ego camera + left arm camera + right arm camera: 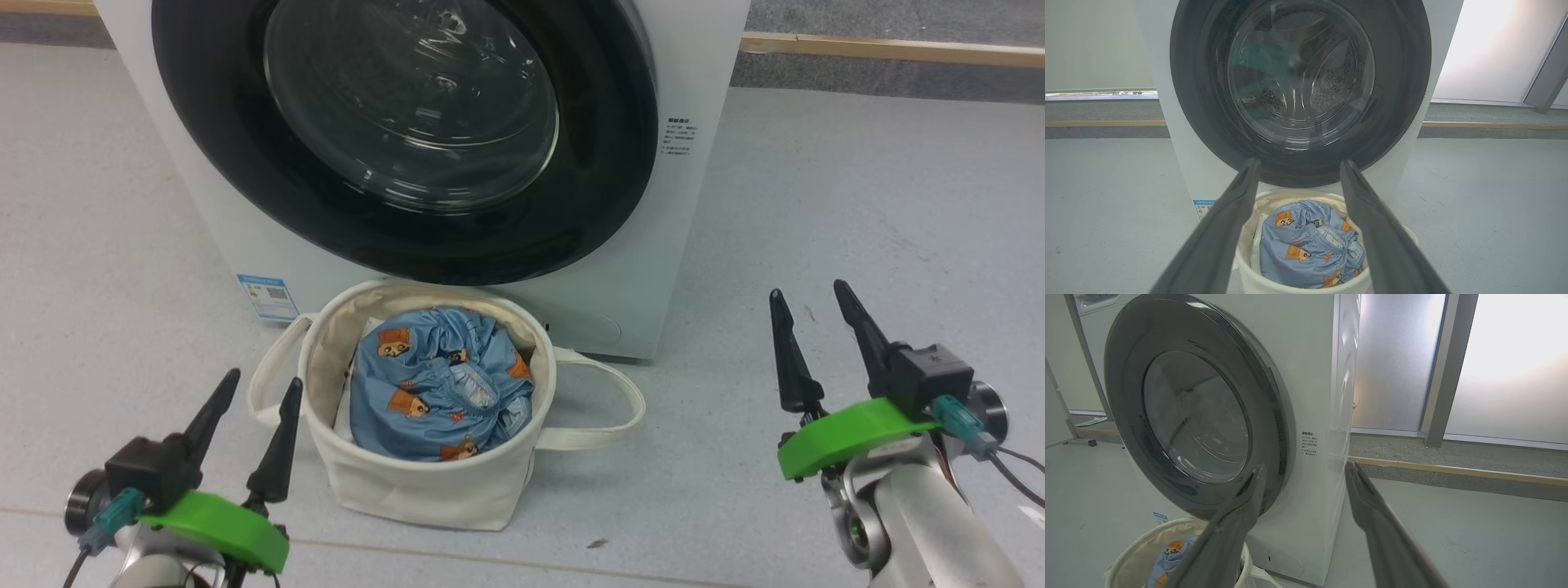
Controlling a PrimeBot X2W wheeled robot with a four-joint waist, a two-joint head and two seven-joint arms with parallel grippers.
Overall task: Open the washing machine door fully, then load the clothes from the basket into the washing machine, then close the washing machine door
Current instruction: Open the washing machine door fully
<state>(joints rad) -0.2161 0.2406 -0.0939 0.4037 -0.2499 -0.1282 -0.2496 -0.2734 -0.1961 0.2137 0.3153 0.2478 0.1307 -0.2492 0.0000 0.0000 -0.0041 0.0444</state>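
Note:
The white washing machine [702, 49] stands straight ahead, and its black-rimmed glass door [408, 106] sits flush against the front. On the floor before it is the cream basket [424, 482], holding blue bear-print clothes [441, 384]. My left gripper [261, 384] hovers open just left of the basket. My right gripper [808, 294] is open too, well to the right of the machine's lower corner. In the left wrist view the door [1300, 81], basket [1290, 281] and clothes [1306, 245] lie between my fingers. The right wrist view shows the door [1196, 412] from the side and the basket [1139, 547] at lower left.
Grey floor spreads on both sides of the machine. A wooden strip [890, 49] runs along the back wall. A blue label [268, 296] marks the machine's lower left corner. Frosted window panels [1506, 363] stand behind on the right. The basket's loop handles [604, 408] spread out sideways.

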